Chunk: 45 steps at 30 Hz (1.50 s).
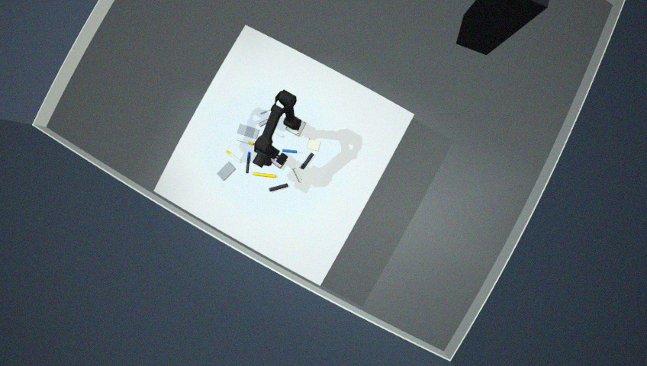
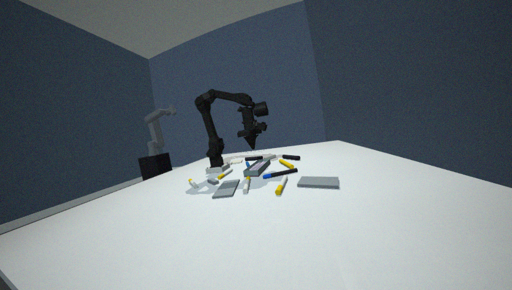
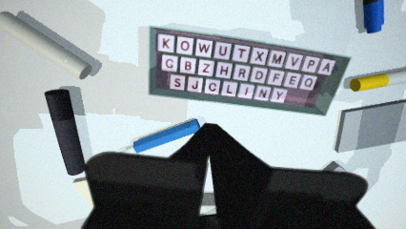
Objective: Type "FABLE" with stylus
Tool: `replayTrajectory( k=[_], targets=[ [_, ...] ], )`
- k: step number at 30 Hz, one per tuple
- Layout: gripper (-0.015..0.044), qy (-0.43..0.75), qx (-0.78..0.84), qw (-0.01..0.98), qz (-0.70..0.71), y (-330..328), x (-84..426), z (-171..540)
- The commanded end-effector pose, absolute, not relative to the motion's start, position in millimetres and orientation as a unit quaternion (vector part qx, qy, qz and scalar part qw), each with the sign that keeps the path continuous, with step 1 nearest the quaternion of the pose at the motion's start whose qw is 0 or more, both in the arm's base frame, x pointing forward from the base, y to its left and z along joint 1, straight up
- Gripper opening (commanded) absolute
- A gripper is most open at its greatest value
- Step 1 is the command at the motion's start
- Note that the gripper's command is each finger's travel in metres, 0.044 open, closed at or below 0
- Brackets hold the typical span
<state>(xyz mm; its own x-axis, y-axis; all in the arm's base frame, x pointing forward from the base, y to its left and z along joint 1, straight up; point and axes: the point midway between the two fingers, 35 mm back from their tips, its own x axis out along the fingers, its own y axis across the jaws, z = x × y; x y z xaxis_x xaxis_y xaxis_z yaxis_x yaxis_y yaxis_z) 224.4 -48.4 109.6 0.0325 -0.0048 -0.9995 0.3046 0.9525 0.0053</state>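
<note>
The keyboard (image 3: 238, 72) (image 2: 257, 167) is a grey-green tray with pale lettered keys in three rows. F, E, B, L and A all show in the wrist view. A blue barrel with a thin pale tip, which looks like the stylus (image 3: 167, 135) (image 1: 289, 151) (image 2: 247, 164), lies on the desk beside the keyboard's near side. My gripper (image 3: 210, 129) (image 2: 253, 148) is shut and nothing shows between its fingers. Its fingertips are above the desk, just off the keyboard's lower edge in the wrist view and by the blue barrel's right end. The arm hides part of the keyboard in the top view.
A black cylinder (image 3: 65, 134) (image 1: 307, 161) and a pale cylinder (image 3: 48, 45) (image 1: 297, 174) lie left in the wrist view. A yellow-ended marker (image 3: 369, 82) and a grey slab (image 3: 372, 126) (image 2: 226, 188) lie right. A blue-capped black marker (image 1: 248, 164) (image 2: 280, 173) lies near the keyboard.
</note>
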Motion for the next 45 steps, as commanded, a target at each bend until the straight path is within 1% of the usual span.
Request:
replayTrajectory(
  k=[1,2,6,10,20,23,26,30,34,41,45],
  targets=[
    [0.0,0.687,0.109,0.711,-0.109,-48.5,225.0,107.6],
    [0.0,0.687,0.109,0.71,-0.109,-48.5,224.8,108.3],
    [0.0105,0.687,0.109,0.71,-0.109,-48.4,224.4,108.5],
    [0.0,0.687,0.109,0.71,-0.109,-48.4,224.4,108.5],
    [0.0,0.687,0.109,0.71,-0.109,-48.4,224.4,108.5],
    [0.0079,0.689,0.105,0.71,-0.102,-47.9,224.0,108.1],
    [0.015,0.702,0.046,0.71,-0.011,-41.5,218.8,102.3],
    [0.015,0.696,-0.053,0.7,0.151,-30.1,209.6,93.4],
    [0.015,0.652,-0.146,0.678,0.307,-18.5,200.6,86.0],
    [0.015,0.493,-0.293,0.617,0.539,1.9,185.4,76.7],
    [0.015,0.422,-0.332,0.594,0.6,9.6,179.9,74.3]
  ],
)
